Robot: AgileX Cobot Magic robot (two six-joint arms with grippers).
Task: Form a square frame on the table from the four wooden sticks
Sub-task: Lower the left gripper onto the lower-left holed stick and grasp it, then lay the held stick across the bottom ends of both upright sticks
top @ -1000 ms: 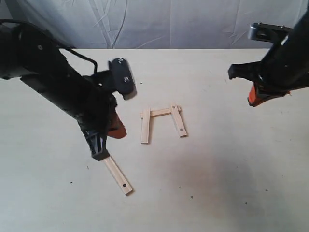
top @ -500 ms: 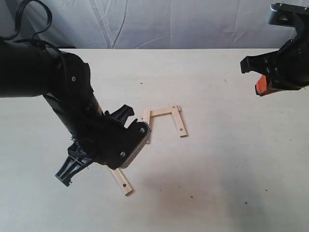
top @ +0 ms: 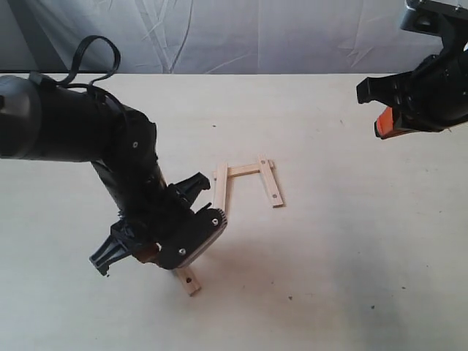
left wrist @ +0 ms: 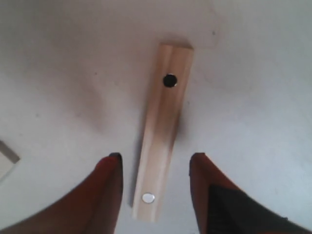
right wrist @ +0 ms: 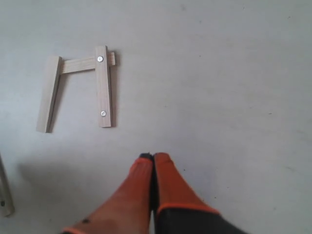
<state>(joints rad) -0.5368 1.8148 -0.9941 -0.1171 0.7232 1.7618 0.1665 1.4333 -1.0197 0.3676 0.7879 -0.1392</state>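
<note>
Three of the wooden sticks form a frame with one side open on the table [top: 344,241]: a left stick [top: 220,189], a crossing far stick [top: 245,170] and a right stick [top: 270,181]. The right wrist view shows the same three [right wrist: 103,87]. The fourth stick [left wrist: 163,131] lies loose and flat, with a dark hole at its near end. My left gripper [left wrist: 155,158] is open, one red finger on either side of it, not touching. In the exterior view only that stick's near end [top: 189,280] shows under the left arm. My right gripper [right wrist: 152,157] is shut and empty, held high at the right [top: 387,124].
The bulky black left arm [top: 124,168] leans over the table's left half, close to the left stick of the frame. A wrinkled white cloth [top: 241,33] hangs behind the table's far edge. A pale strip [right wrist: 5,195] shows at the edge of the right wrist view.
The left arm has swung down and turned its wrist, bringing the open gripper over the loose stick and hiding most of it. The right gripper rose.
</note>
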